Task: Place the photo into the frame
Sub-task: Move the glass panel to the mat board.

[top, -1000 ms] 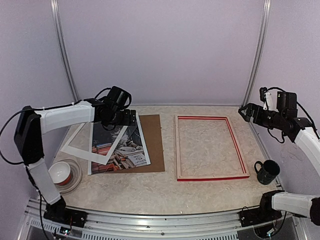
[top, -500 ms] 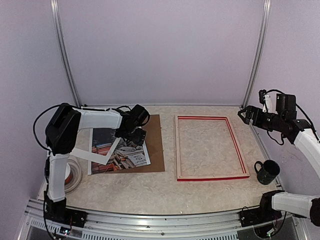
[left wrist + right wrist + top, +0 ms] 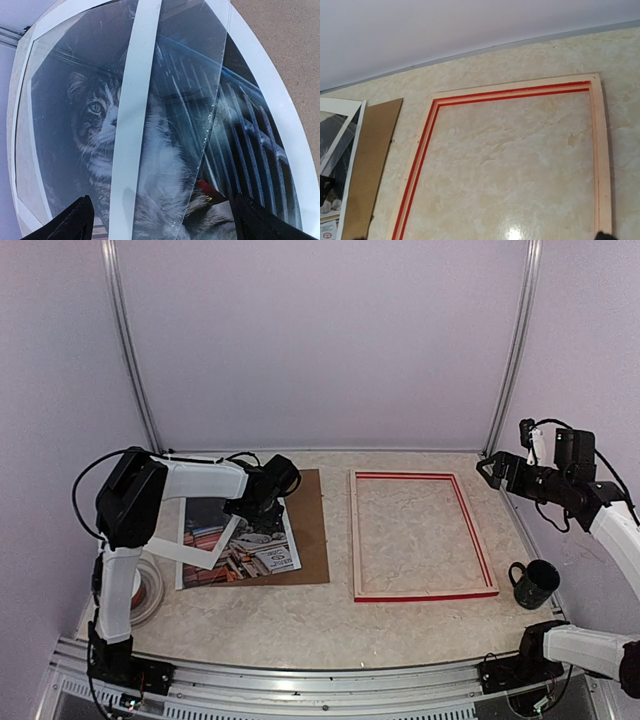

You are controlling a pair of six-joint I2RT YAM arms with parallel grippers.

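Left gripper (image 3: pixel 262 506), jaws spread wide, hangs low over the cat photo (image 3: pixel 264 554) lying at nine o'clock on the table (image 3: pixel 300 625); the red frame (image 3: pixel 425 594) lies at three o'clock, the right gripper (image 3: pixel 486 468) open above its one o'clock corner.

Table (image 3: pixel 300 615): beige marbled top. Lying directly on it:
- frame (image 3: pixel 425 595), red and pale wood, flat, right of centre, tabletop showing through its opening
- brown board (image 3: pixel 310 530), flat, left of the frame, not touching it
- black mug (image 3: pixel 535 583), upright, by the right edge
- pale round dish (image 3: pixel 150 590), far left, partly hidden
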